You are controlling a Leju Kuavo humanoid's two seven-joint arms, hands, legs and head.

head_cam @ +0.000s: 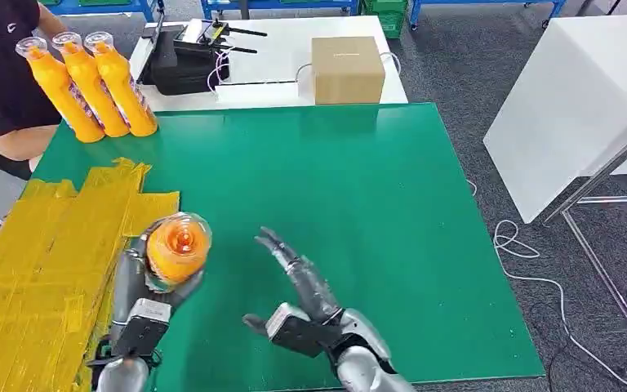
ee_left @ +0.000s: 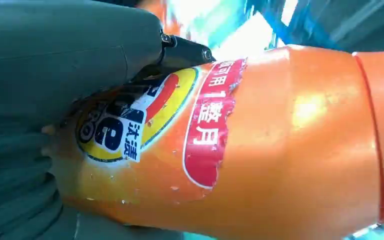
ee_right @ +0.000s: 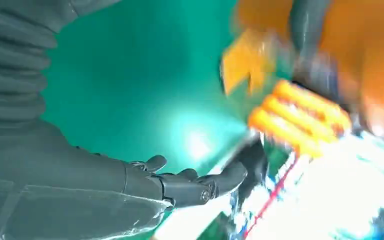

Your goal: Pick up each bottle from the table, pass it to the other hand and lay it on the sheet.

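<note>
The robot's left hand (head_cam: 143, 282) is wrapping its grey fingers around an orange plastic bottle with a clear cap (head_cam: 177, 247), holding it upright above the near left part of the green table mat (head_cam: 359, 212), with the cap end pointing up toward the head camera. In the left wrist view the grey thumb (ee_left: 70, 50) is pressing against the bottle's orange body (ee_left: 290, 150) beside its yellow, blue and red label (ee_left: 155, 120). The robot's right hand (head_cam: 298, 290) is hovering just to the right of the held bottle, empty, with its dark fingers (head_cam: 282, 249) stretched out and spread apart, pointing away from the robot; it is not touching the bottle. In the right wrist view those fingers (ee_right: 200, 182) are reaching over the green surface, though the far part of that view is blurred. To the left of the left hand, a sheet of overlapping yellow tape strips (head_cam: 41, 261) is covering the near left corner of the mat. At the mat's far left corner, three more orange bottles with clear caps (head_cam: 88, 86) are standing side by side, touching one another. A person in a black shirt (head_cam: 0, 73) is sitting just behind them. Beyond the mat, a brown cardboard box (head_cam: 347, 69) and a black device with cables (head_cam: 184, 57) are resting on a white table (head_cam: 269, 77).
</note>
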